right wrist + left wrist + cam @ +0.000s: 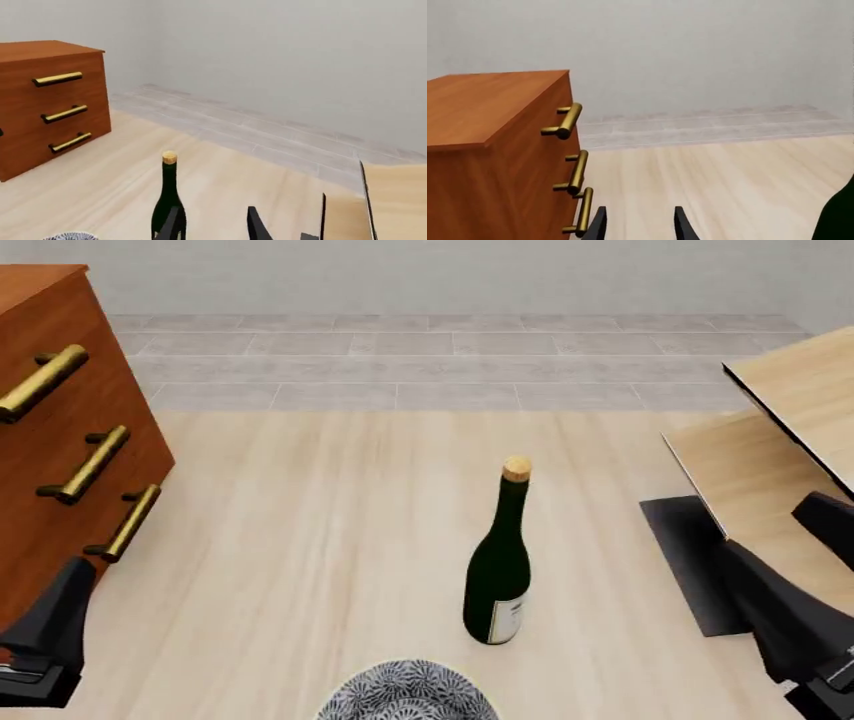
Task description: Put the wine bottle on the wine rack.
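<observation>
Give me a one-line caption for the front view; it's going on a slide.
Wine bottle stands upright on the table between the drawer cabinet and the wine rack, untouched.

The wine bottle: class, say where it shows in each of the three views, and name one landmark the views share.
Front view: the wine bottle stands upright at lower centre on the table.
Right wrist view: upright, just beyond the right gripper.
Left wrist view: only a dark green sliver at the picture's edge, probably the bottle.
Shared landmark: the drawer cabinet with brass handles.

You see the dark green wine bottle (pixel 498 570) standing upright, well left of the pale slanted wine rack (pixel 747 475).
</observation>
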Controlling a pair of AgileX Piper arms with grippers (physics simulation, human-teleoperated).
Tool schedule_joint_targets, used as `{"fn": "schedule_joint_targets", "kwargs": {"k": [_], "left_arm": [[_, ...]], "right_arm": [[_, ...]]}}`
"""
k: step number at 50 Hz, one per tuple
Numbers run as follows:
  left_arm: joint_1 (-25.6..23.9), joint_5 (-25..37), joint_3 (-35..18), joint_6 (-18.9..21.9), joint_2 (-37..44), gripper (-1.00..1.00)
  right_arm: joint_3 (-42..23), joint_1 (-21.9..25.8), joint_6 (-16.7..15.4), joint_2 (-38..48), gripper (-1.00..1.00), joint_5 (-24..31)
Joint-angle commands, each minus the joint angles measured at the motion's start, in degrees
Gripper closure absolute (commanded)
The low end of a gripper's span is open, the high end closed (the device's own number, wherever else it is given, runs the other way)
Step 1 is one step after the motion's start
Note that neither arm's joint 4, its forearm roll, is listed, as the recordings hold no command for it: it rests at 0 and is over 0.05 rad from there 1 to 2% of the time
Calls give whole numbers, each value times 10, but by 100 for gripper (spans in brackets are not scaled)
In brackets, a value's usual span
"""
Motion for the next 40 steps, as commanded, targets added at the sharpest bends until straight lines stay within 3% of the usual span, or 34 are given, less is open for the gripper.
{"fn": "schedule_joint_targets", "kwargs": {"k": [1, 9, 10, 21, 40], "left_arm": [[-4, -17, 10, 3, 0, -100], [-8, -7, -5, 0, 0, -100], [-9, -11, -5, -1, 0, -100], [-6, -5, -13, -1, 0, -100], [-2, -5, -21, 6, 0, -100]], "right_arm": [[-24, 77, -10, 65, -100, -34], [-35, 94, -16, 101, -100, -58], [-40, 106, -20, 152, -100, -101], [-45, 131, -22, 233, -100, -169], [-62, 131, -20, 414, -100, -306]]}}
